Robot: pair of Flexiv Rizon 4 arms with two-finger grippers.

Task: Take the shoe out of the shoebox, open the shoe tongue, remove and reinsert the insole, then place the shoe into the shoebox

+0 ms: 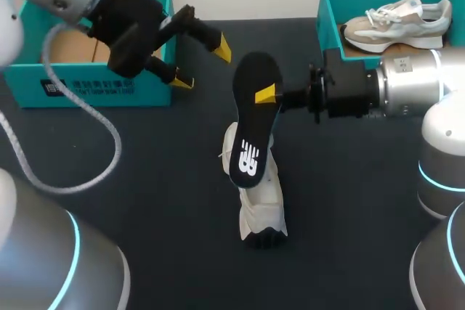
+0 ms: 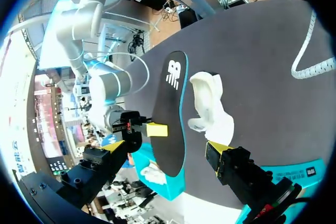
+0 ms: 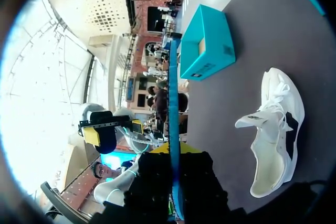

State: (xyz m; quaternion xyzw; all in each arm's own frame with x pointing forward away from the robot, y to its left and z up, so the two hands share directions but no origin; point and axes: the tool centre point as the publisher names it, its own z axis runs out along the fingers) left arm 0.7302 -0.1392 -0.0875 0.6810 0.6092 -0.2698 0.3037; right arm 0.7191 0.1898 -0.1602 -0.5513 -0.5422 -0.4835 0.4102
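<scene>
Our right gripper clamps the black insole edge-on. The white shoe lies at its six o'clock. Our left gripper, at ten o'clock, gapes empty. We judge the insole light and floppy: hold it mid-length.

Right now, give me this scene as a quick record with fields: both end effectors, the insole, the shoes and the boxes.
left end effector: open, empty, above the table beside the left shoebox
right end effector: shut on the black insole
black insole: out of the shoe, held in the air over the white shoe
white shoe: on the table, outside both boxes
left shoebox: no shoe visible inside, partly hidden by the arm
right shoebox: holds a beige shoe
</scene>
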